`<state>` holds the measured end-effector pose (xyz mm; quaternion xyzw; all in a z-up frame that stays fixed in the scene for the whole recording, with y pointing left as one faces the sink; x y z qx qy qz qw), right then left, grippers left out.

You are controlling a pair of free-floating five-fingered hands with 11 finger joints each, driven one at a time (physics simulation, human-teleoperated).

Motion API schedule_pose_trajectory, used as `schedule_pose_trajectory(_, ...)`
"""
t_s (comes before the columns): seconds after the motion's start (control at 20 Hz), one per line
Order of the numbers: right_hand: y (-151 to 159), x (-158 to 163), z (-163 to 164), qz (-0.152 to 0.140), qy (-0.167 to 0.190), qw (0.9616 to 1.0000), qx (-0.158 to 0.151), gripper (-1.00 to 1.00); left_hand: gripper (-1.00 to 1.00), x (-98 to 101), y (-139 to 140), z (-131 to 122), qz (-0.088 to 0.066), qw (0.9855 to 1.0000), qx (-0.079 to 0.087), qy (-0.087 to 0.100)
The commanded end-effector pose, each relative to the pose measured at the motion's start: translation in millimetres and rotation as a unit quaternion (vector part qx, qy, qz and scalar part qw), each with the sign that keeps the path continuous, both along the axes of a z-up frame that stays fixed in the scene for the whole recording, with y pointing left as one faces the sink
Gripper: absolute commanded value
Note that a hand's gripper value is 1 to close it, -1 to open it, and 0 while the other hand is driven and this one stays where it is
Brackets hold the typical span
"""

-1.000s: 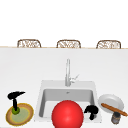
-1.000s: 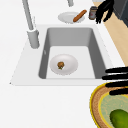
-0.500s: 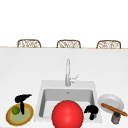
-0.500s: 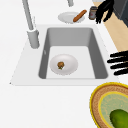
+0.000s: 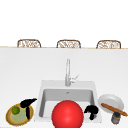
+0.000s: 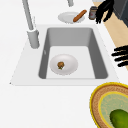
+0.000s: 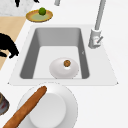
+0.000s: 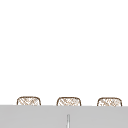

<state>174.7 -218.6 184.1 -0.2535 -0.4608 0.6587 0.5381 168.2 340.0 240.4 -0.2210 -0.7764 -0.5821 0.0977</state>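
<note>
My left hand (image 5: 27, 107) hovers over the right part of a yellow plate (image 5: 10, 119) that holds a green lime (image 5: 16, 110). Its fingers are straight and hold nothing; in the left side view the left hand (image 6: 121, 56) reaches in beside the sink's front rim. My right hand (image 5: 91, 110) hangs at the sink's front right corner, fingers relaxed and drooping, empty. It is the right hand (image 6: 104, 10) next to a dark jar (image 6: 92, 13). A white bowl (image 6: 68, 67) with a small brown item (image 6: 60, 65) lies in the sink basin (image 6: 70, 37).
A large red ball (image 5: 67, 115) covers the sink's front middle in the front view. A white plate (image 5: 112, 101) with a long brown roll (image 5: 114, 109) sits right of the sink, the jar (image 5: 115, 118) in front of it. The faucet (image 5: 67, 72) stands behind the basin.
My left hand has slid to the right, from above the yellow plate's far side towards the sink. The right hand has stayed where it was.
</note>
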Motion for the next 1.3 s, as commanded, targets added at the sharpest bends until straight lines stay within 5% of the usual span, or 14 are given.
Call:
schedule_pose_trajectory(0.0,0,0,0,0.000,0.000,1.0000,0.000,0.00,-1.00,-12.1,-18,-7,0.036,0.9993,0.001,0.000)
schedule_pose_trajectory(0.6,0,0,0,0.000,0.000,1.0000,0.000,0.00,-1.00,-1.7,-62,-32,0.035,0.9993,0.012,-0.001)
schedule_pose_trajectory(0.9,0,0,0,0.000,0.000,1.0000,0.000,0.00,-1.00,8.9,-71,-72,0.048,0.9985,0.009,0.023)
schedule_pose_trajectory(1.25,0,0,0,0.000,0.000,1.0000,0.000,0.00,-1.00,9.0,-73,-107,0.070,0.9971,0.014,0.025)
